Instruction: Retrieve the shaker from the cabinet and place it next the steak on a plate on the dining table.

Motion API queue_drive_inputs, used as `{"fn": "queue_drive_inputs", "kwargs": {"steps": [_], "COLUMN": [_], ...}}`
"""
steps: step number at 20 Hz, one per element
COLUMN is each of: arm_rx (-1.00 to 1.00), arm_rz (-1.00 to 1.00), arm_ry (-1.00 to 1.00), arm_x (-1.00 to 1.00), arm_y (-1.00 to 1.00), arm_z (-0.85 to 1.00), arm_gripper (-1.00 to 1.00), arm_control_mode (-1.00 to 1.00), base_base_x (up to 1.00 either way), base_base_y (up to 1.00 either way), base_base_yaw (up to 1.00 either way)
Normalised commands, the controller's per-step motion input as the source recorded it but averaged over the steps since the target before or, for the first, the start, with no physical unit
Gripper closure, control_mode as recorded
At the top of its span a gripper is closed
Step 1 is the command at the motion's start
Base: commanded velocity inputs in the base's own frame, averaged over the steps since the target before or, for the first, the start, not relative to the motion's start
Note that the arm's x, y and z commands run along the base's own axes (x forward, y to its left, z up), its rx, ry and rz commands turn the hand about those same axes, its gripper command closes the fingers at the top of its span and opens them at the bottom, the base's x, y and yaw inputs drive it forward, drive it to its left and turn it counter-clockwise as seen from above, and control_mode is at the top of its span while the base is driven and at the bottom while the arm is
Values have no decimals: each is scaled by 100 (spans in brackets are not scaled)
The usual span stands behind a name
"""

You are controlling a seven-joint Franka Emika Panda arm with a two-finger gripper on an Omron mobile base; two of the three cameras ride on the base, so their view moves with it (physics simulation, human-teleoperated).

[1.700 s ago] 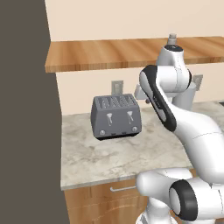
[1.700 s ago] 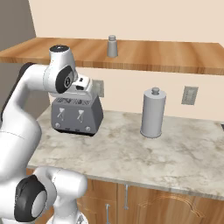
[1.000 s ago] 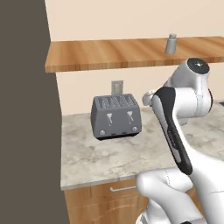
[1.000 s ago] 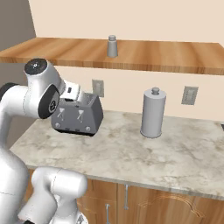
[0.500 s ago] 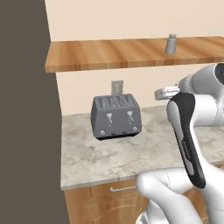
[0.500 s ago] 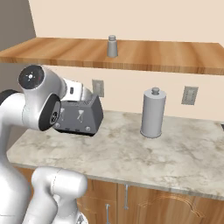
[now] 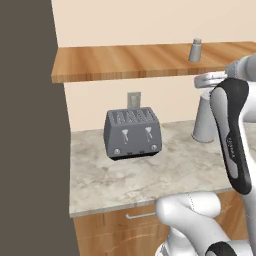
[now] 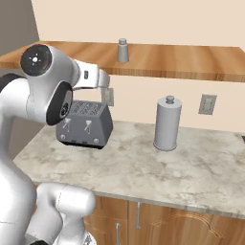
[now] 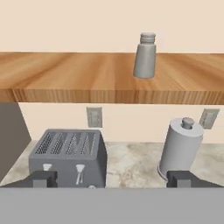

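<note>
Since the prior frames the arm has swung back and its hand is higher; elbow now sits nearer the base cams, wrist pulled away from the cabinet [image 8: 158, 60] front. Nothing else has shifted.

Gripper [image 9: 112, 179] spread wide, nothing between the tips, no contact w/ anything. Hand view looks level at the shelf edge.

Shaker [image 9: 145, 56] stands upright on the cabinet's wood surface, above and slightly right of gripper centre, well apart from it. It's set back from the front edge, w/ bare wood on both sides.

Below the shelf: toaster [image 9: 69, 157] ahead-left of the tips, tall grey canister [image 9: 180, 147] ahead-right, both on the marbled counter [image 8: 143, 167]. Open gap betw. them, wall outlet [image 9: 94, 117] behind. Dark wall panel [image 7: 30, 130] bounds the far left.
</note>
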Motion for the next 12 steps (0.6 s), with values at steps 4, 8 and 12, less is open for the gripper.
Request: {"fn": "queue_drive_inputs", "kwargs": {"steps": [4, 8, 12], "arm_rx": [-1, 0, 0], "arm_rz": [0, 0, 2], "arm_ry": [-9, 0, -4], "arm_x": [0, 0, 19], "arm_y": [-43, -36, -15], "arm_z": [71, 36, 8], "arm_gripper": [-100, -100, -100], "arm_control_mode": [-100, -100, -100], "base_base_x": [0, 0, 0], "base_base_y": [0, 0, 0], "base_base_yaw": [0, 0, 0]}}
